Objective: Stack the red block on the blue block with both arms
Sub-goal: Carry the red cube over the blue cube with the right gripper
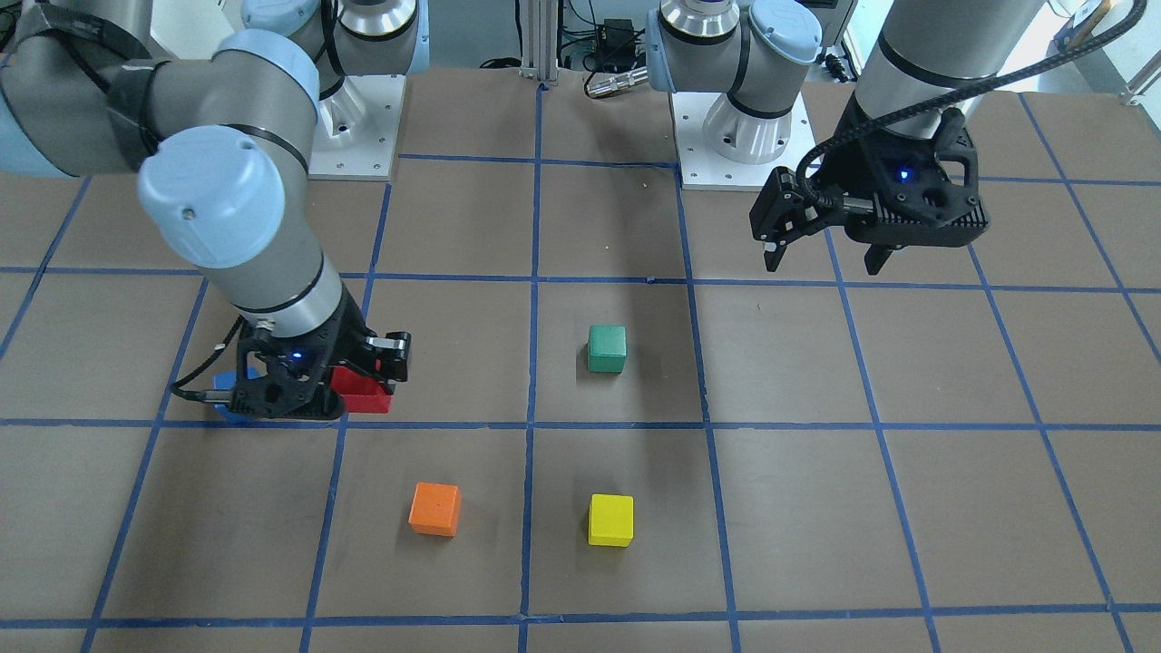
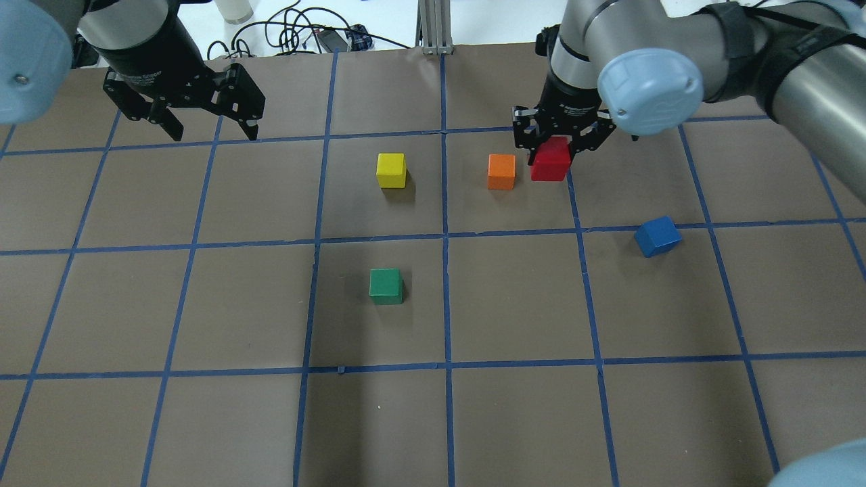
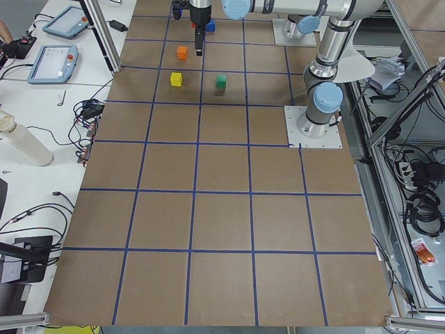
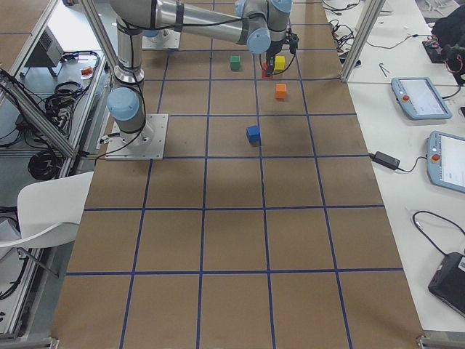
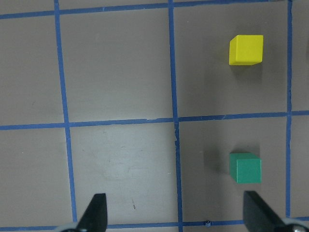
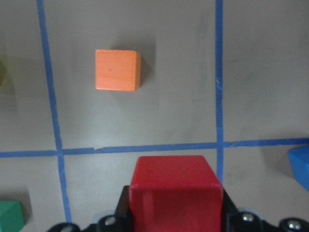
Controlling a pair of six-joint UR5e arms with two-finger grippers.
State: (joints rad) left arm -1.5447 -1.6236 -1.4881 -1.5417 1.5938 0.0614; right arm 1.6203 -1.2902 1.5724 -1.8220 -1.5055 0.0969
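My right gripper (image 2: pixel 553 150) is shut on the red block (image 2: pixel 549 161) and holds it well above the table. In the right wrist view the red block (image 6: pixel 176 193) fills the space between the jaws. The blue block (image 2: pixel 657 236) lies on the table, turned at an angle, nearer the robot and to the right of the red block. In the front view the blue block (image 1: pixel 227 405) is mostly hidden behind the right gripper. My left gripper (image 2: pixel 214 132) is open and empty, held high over the far left of the table.
An orange cube (image 2: pixel 501 171) sits close to the left of the held red block. A yellow cube (image 2: pixel 391 170) and a green cube (image 2: pixel 386 285) stand near the table's middle. Both arm bases (image 1: pixel 739 136) are bolted at the robot's edge.
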